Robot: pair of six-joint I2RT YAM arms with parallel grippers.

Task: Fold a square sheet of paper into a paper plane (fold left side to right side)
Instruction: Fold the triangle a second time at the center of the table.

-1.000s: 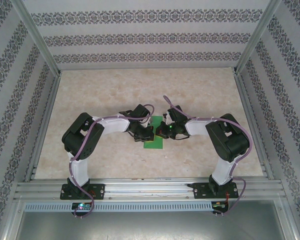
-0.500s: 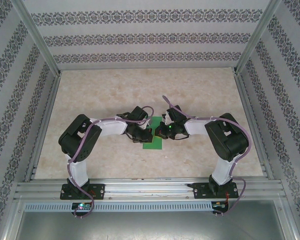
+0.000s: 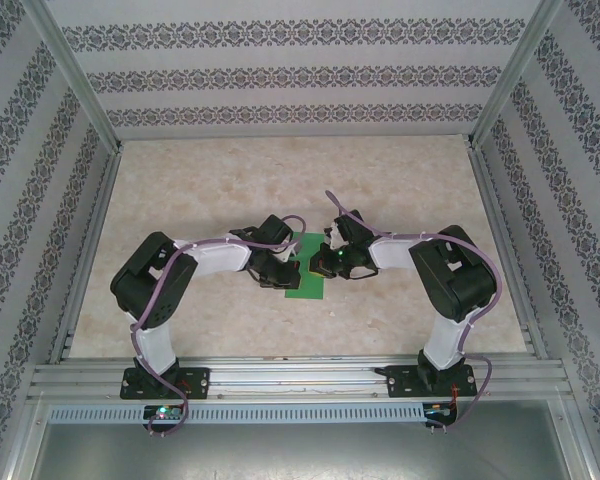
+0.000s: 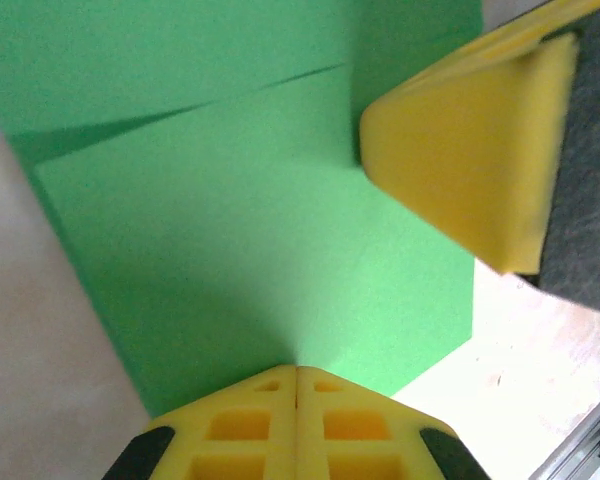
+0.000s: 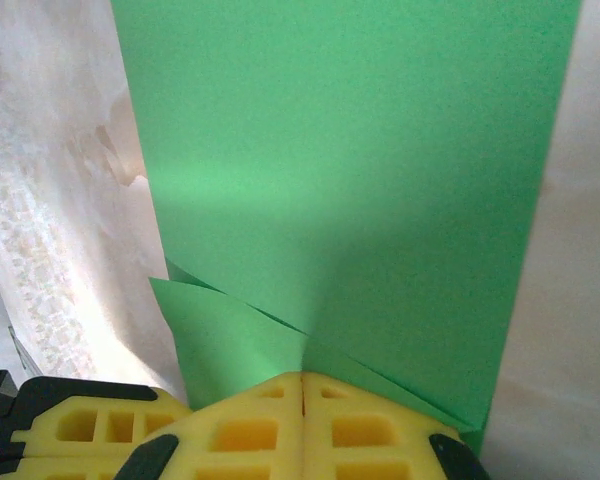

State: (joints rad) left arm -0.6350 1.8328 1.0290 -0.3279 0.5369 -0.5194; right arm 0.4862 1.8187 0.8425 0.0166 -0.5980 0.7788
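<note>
Done: the half fold, though layers of paper (image 3: pixel 307 279) gape. Left gripper (image 4: pixel 296 372) and right gripper (image 5: pixel 302 380) pinched shut, tips on paper. Probably left: creasing, nose, wings.

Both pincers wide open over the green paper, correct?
Not quite: they are shut, not open. In the left wrist view the left pincer has its yellow tips meeting at a seam, and the right wrist view shows the same for the right pincer. Both are over the green paper.
</note>
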